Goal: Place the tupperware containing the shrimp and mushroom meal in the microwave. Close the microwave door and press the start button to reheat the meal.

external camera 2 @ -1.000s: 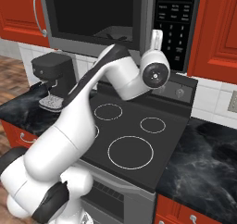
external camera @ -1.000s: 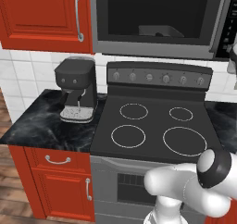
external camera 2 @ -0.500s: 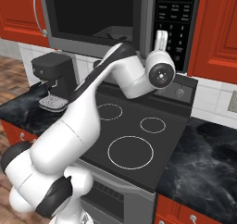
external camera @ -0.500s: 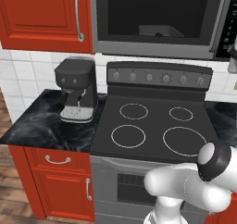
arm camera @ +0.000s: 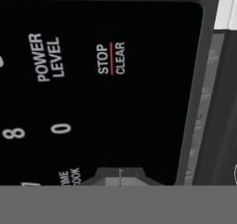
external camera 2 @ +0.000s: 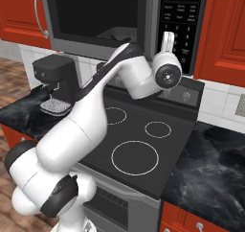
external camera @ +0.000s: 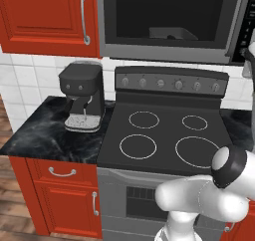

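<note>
The microwave (external camera: 169, 48) hangs above the stove with its door (external camera 2: 95, 15) closed. Through the dark window a pale tupperware (external camera: 169, 33) shows inside, also seen as tupperware (external camera 2: 112, 34); the shrimp and mushroom meal in it is too dim to make out. My gripper (external camera 2: 166, 36) is shut and points up at the black keypad (external camera 2: 181, 15) on the microwave's right. In the hand view the gripper (arm camera: 119, 177) sits shut right against the keypad (arm camera: 92, 102), below the "0" key and the "STOP CLEAR" key (arm camera: 111, 59).
A black stove (external camera: 164, 135) with four burners lies below. On the dark marble counter to its left stands a coffee machine (external camera: 82, 95). Red cabinets (external camera: 47, 16) flank the microwave, and my arm (external camera 2: 119, 77) reaches across the cooktop.
The hand has shifted slightly to the right in front of the keypad and the elbow has risen a little. The gripper stays shut.
</note>
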Motion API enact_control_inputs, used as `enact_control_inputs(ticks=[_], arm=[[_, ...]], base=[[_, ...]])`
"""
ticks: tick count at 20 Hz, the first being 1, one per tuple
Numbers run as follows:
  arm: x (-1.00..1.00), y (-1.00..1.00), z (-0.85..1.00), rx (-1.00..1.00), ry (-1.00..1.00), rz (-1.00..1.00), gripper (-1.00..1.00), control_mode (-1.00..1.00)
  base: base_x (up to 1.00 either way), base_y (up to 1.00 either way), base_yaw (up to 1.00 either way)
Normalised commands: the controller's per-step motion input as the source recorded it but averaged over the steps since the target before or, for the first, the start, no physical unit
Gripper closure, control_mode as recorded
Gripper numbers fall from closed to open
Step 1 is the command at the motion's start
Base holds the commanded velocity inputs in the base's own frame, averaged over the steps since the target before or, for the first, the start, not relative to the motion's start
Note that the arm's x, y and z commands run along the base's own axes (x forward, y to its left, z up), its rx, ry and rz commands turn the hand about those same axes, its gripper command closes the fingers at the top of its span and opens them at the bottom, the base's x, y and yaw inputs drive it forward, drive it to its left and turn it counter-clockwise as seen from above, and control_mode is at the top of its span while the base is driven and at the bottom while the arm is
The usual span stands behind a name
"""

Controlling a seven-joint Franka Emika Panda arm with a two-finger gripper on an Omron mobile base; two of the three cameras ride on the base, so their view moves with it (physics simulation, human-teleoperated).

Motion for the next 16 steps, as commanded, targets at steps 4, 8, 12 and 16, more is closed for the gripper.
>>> enact_control_inputs(ticks=[4, 8, 12, 16], arm=[[0.26, 0.00, -0.04, 0.00, 0.00, -0.02, 1.00, -1.00], [0.27, 0.00, -0.01, 0.00, 0.00, -0.03, 1.00, -1.00], [0.34, 0.00, -0.08, 0.00, 0.00, -0.08, 1.00, -1.00], [0.42, 0.00, -0.10, -0.02, 0.00, -0.15, 1.00, -1.00]], base=[[0.00, 0.00, 0.00], [0.00, 0.00, 0.00], [0.00, 0.00, 0.00], [0.00, 0.00, 0.00]])
